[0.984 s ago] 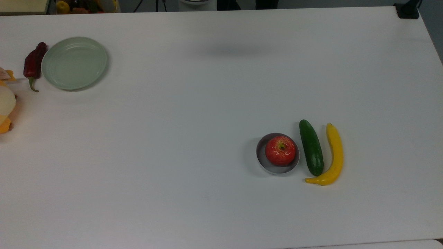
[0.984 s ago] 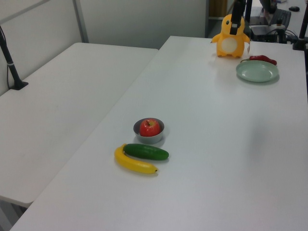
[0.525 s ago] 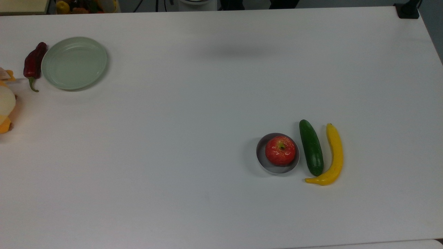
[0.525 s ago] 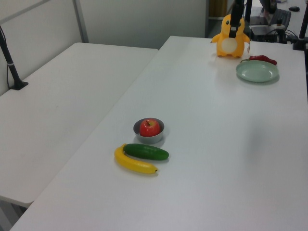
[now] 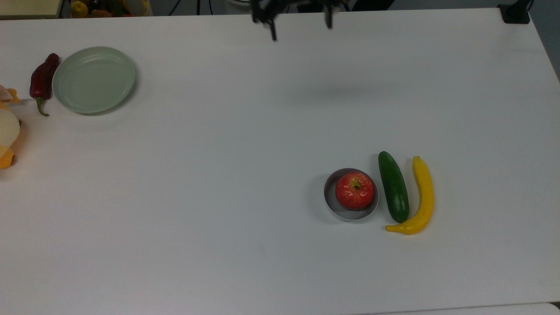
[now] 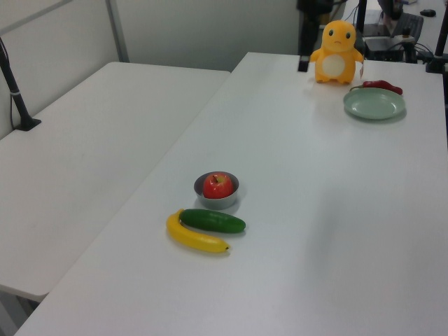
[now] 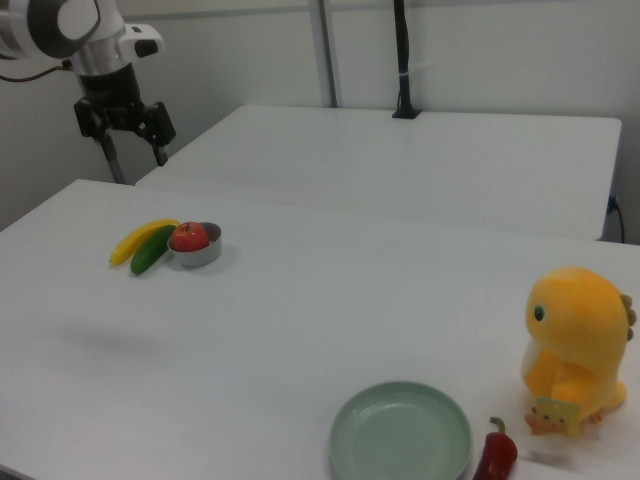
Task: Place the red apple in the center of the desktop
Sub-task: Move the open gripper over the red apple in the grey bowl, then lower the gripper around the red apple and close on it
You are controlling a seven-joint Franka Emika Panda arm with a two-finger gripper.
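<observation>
Taking the grey bowl (image 5: 351,194) as my landmark and reading the top view left to right: my gripper (image 5: 300,25) hangs empty over the far edge of the desktop (image 5: 227,183), fingers spread wide apart, up and left of the bowl and well apart from it. The red apple (image 5: 355,190) sits inside the bowl, stem dimple up. The cucumber (image 5: 393,186) lies just right of the bowl, so I judge that side tight for a finger.
</observation>
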